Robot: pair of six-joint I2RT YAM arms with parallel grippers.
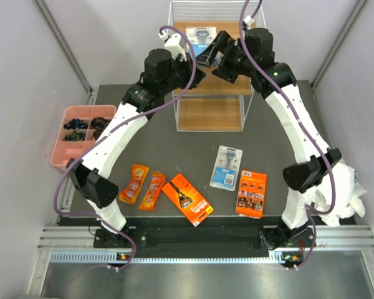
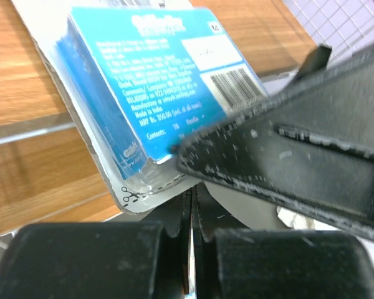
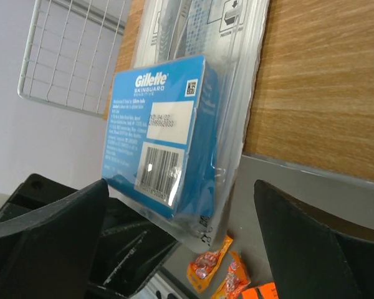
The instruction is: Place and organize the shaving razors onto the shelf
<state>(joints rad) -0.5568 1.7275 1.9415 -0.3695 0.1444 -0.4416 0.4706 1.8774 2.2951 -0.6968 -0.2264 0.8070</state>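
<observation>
From above, the shelf [image 1: 209, 115] stands at 12 o'clock on the dark table [image 1: 280, 134], and both arms reach to its top board. There the left gripper [image 1: 198, 61] is shut, its tips at the lower edge of a blue blister card [image 1: 202, 34]. The right gripper [image 1: 215, 55] sits just at the left one's 3 o'clock, jaws spread. Five other packs lie toward 6 o'clock: two orange pouches [image 1: 133, 184], a long orange-black box [image 1: 187, 199], a second blister card [image 1: 226, 167] and an orange card [image 1: 251, 194]. A pink tray [image 1: 81, 136] sits at 9 o'clock. The left wrist camera shows its two fingers [image 2: 112, 261] pressed together at 6 o'clock with the card's clear rim just above their tips. The card's blue printed back tilts up toward 11 o'clock over the wooden boards, and one black finger of the right gripper crosses at 3 o'clock. The right wrist camera shows its own fingers [image 3: 56, 237] wide apart at 7 and 5 o'clock with the card between them; whether either touches it cannot be told.
</observation>
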